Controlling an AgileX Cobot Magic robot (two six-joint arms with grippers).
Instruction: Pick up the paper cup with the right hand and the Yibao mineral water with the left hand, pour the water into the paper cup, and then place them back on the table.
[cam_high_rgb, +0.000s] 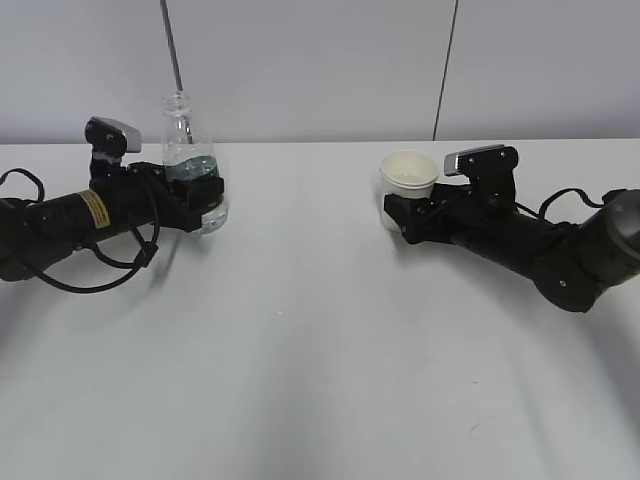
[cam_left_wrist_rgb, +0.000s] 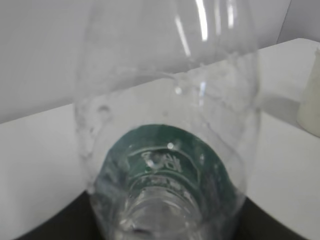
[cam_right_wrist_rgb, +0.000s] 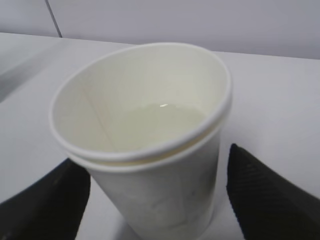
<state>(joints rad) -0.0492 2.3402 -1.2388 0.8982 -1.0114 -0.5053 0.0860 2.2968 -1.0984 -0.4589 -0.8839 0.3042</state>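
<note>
One paper cup, one water bottle, two arms on the table.

The paper cup (cam_right_wrist_rgb: 145, 145) stands upright on the table (cam_high_rgb: 320, 360) at right, holding a shallow pool of water; the right hand (cam_high_rgb: 402, 217) flanks it, fingers spread with gaps either side. At left, the Yibao mineral water (cam_high_rgb: 190, 165) stands upright, clamped by the left hand (cam_high_rgb: 205, 195).

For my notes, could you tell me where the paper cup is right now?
The paper cup stands on the table's right half in the exterior view, between the right end effector's open fingers.
</note>
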